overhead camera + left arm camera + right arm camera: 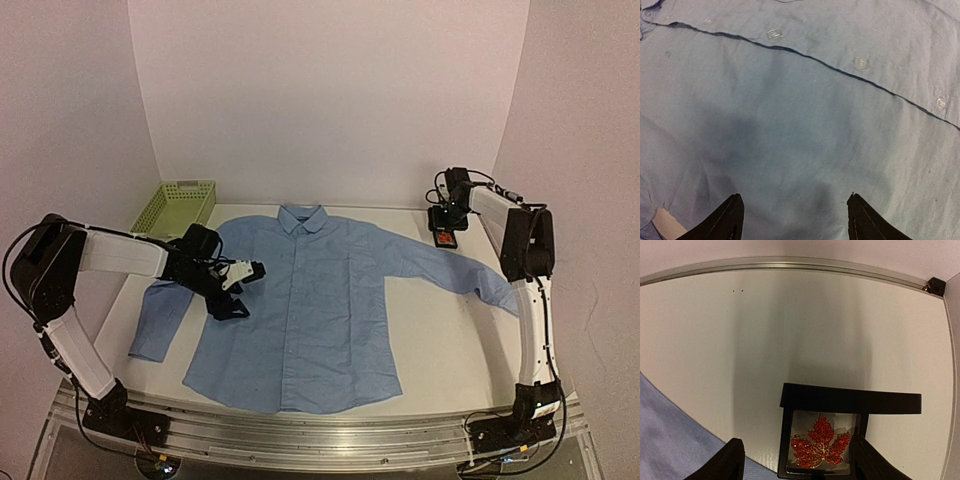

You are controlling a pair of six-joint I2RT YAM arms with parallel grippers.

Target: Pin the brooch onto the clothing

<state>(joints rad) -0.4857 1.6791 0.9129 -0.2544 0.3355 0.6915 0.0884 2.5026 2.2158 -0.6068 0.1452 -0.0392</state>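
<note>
The clothing, a light blue button-up shirt (310,300), lies flat on the table with its collar at the back. My left gripper (236,290) hovers open over the shirt's left chest; in the left wrist view the gripper (795,217) has only blue fabric (805,125) between its spread fingers. The brooch (820,444), a red maple leaf, lies in a small black square box (790,440) with its lid up. My right gripper (795,460) stands open above the box, fingers either side of it, touching nothing that shows. From above, the brooch (444,238) is a red speck at the back right.
A pale green plastic basket (177,206) stands at the back left. The shirt's right sleeve (470,275) runs toward the right arm, near the box. A metal rim (790,264) marks the table's far edge by the wall.
</note>
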